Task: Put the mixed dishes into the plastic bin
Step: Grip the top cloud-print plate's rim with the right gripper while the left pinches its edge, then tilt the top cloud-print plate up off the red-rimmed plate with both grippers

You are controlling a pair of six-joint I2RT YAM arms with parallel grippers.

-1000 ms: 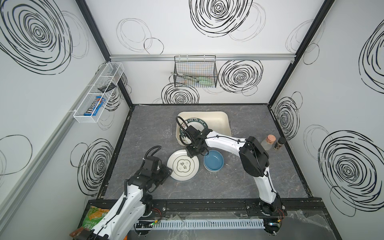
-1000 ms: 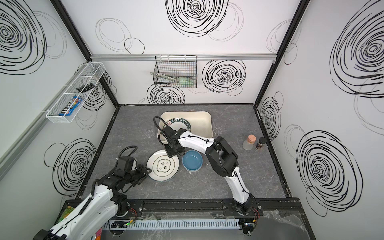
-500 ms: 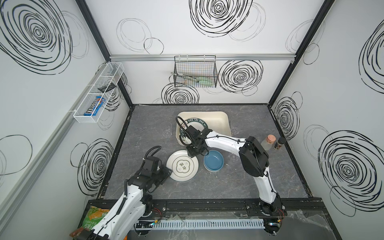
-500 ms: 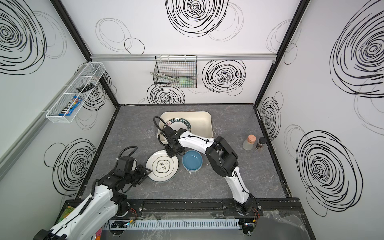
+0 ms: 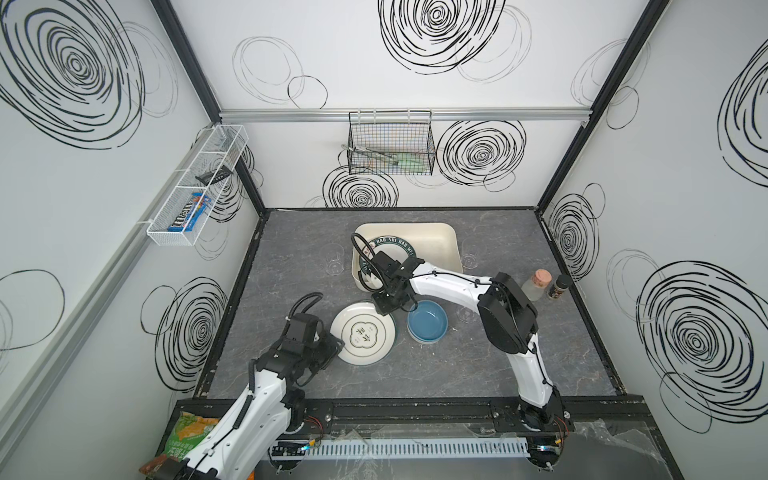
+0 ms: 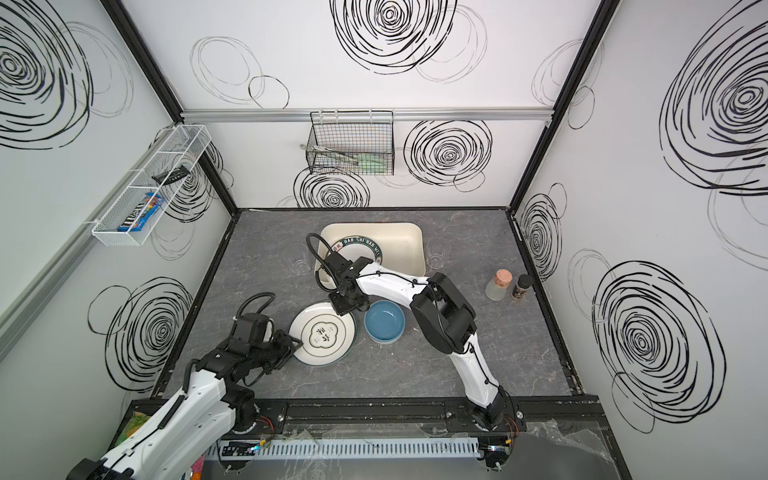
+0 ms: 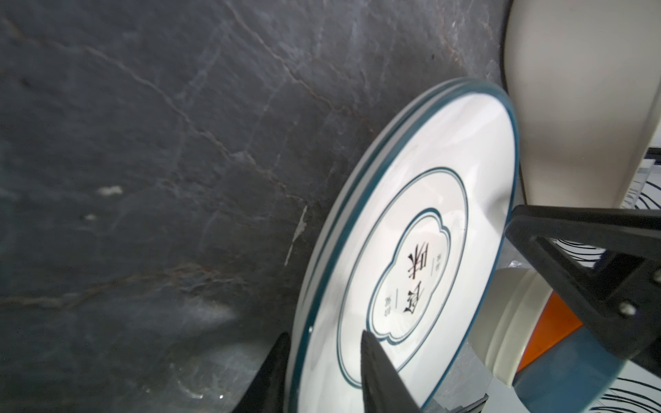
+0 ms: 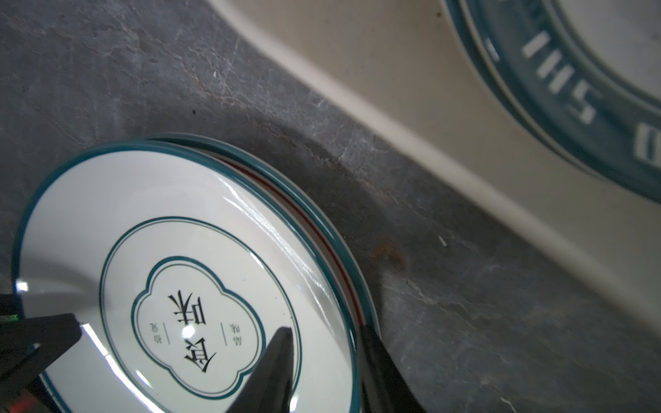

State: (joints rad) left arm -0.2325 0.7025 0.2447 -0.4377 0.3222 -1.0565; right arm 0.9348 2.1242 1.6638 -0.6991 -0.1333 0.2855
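Observation:
A stack of white plates (image 5: 365,338) (image 6: 323,336) with teal rims lies on the grey table in front of the plastic bin (image 5: 444,243) (image 6: 409,241). My left gripper (image 5: 336,347) (image 7: 324,334) pinches the top plate (image 7: 411,229) at its near-left rim, one finger above and one below. My right gripper (image 5: 384,306) (image 8: 325,329) grips the same plate (image 8: 186,250) at its far-right rim, the outer finger wedged over a red-rimmed plate (image 8: 322,246) beneath. A green-lettered plate (image 5: 395,245) (image 8: 558,71) lies in the bin. A blue bowl (image 5: 427,321) sits right of the stack.
Clear cups stand left of the bin (image 5: 334,261), right of it (image 5: 469,259) and beside the blue bowl (image 5: 465,313). Two small bottles (image 5: 536,284) stand at the right. A black wire basket (image 5: 390,145) and a white mesh rack (image 5: 195,187) hang on the walls.
Both grippers' jaws have narrowed onto the top plate's rim. The arms and the plate stack have hardly moved.

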